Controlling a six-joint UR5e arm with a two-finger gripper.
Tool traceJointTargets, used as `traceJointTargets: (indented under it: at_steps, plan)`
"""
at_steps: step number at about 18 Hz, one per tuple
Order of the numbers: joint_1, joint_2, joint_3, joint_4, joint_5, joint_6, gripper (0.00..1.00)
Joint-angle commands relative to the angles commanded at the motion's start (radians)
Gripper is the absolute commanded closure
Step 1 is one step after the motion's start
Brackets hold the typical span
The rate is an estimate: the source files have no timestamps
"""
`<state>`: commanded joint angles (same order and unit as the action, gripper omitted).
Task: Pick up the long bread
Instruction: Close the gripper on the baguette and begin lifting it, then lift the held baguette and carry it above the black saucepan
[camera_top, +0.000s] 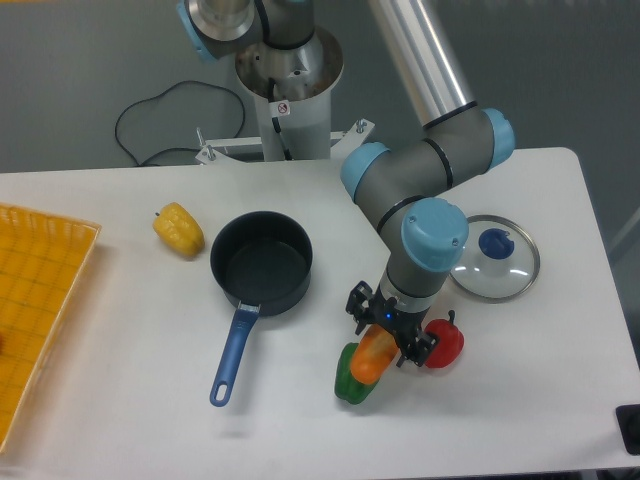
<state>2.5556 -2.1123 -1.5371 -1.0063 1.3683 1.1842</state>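
The long bread (373, 357) is a glossy orange-golden piece. Only its lower end shows, sticking out down-left from under my gripper (390, 333). The gripper points straight down over it, with its black fingers on either side of the bread, open. The bread's free end overlaps the top of a green pepper (350, 386). The bread's upper part is hidden by the wrist.
A red pepper (445, 343) sits just right of the gripper. A glass lid with a blue knob (494, 256) lies to the upper right. A dark pan with a blue handle (260, 264) is to the left, a yellow bell pepper (178, 229) beyond it, and an orange basket (35, 300) at the left edge.
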Motion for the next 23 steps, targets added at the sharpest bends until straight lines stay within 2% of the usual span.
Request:
traceJointTargets:
  at_steps: [2,5,7,10,16,23]
  plan:
    - [0.0,0.002,0.0,0.0,0.0,0.002,0.27]
    - [0.0,0.002,0.0,-0.002,0.002,-0.005,0.5]
    - [0.0,0.003,0.0,-0.002,0.002,-0.005,0.52]
    - [0.0,0.002,0.0,-0.002,0.002,-0.003,0.62]
    - [0.008,0.006,0.006,-0.011,0.0,0.0,0.68]
    - [0.014,0.051,0.038,-0.13,0.003,0.0,0.68]
